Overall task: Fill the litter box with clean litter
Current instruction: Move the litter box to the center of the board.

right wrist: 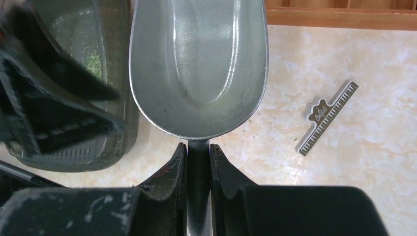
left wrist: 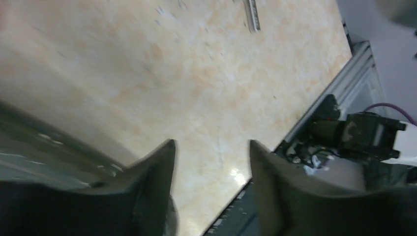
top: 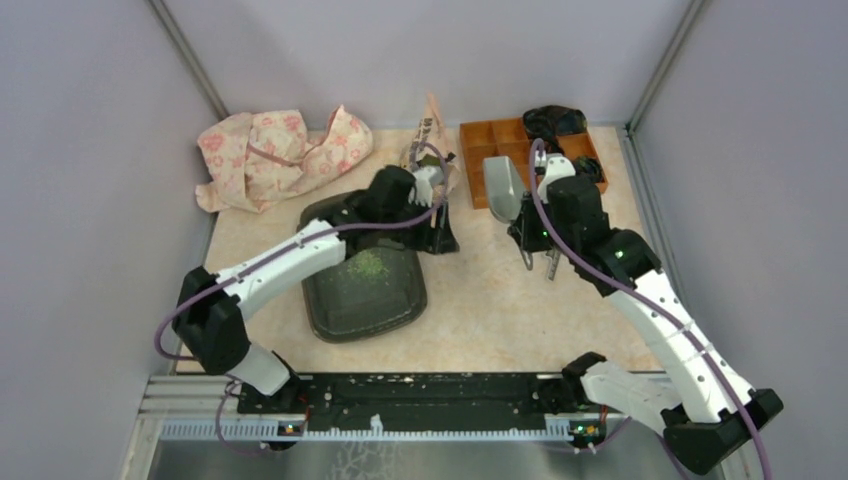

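My left gripper (left wrist: 211,142) has its jaws wide apart. My right gripper (right wrist: 198,147) clamps the handle of the grey scoop (right wrist: 196,64). The litter box (top: 350,305) lies left of centre, with a small patch of clean litter (top: 367,264) inside.

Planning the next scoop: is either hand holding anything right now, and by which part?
The right hand grips the scoop by its handle, bowl empty. The left hand is open, holding nothing.
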`<move>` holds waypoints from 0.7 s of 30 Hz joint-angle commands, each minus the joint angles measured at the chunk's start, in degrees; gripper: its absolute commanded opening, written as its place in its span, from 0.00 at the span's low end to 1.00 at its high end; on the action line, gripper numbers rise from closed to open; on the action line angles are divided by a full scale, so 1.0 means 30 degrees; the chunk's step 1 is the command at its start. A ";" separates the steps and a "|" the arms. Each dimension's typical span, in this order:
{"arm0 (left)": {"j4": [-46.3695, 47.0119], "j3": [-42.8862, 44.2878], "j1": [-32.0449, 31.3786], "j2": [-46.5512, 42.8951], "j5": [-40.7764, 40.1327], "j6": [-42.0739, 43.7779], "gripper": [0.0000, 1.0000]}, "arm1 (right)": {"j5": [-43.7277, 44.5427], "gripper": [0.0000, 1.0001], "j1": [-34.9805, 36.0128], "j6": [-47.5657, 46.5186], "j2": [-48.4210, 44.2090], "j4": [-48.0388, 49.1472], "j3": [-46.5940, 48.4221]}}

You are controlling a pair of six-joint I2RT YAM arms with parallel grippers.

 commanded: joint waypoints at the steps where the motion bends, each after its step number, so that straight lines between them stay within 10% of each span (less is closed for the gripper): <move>1: 0.1425 -0.2163 -0.2050 0.0292 -0.1813 -0.2563 0.44 | 0.0143 0.00 -0.0119 0.0086 -0.0697 0.0810 0.1351; 3: 0.1436 -0.2171 -0.2715 0.1567 -0.2346 -0.3249 0.21 | 0.0029 0.00 -0.0127 -0.0069 -0.0925 0.0676 0.1499; 8: 0.0701 -0.0380 -0.3372 0.5343 -0.3209 -0.4819 0.02 | -0.0398 0.00 -0.0127 -0.0214 -0.1503 0.0734 0.1136; 21: -0.1224 -0.0430 -0.2578 0.6472 -0.8741 -0.6268 0.01 | -0.1548 0.00 -0.0153 -0.0245 -0.1658 0.1239 0.0309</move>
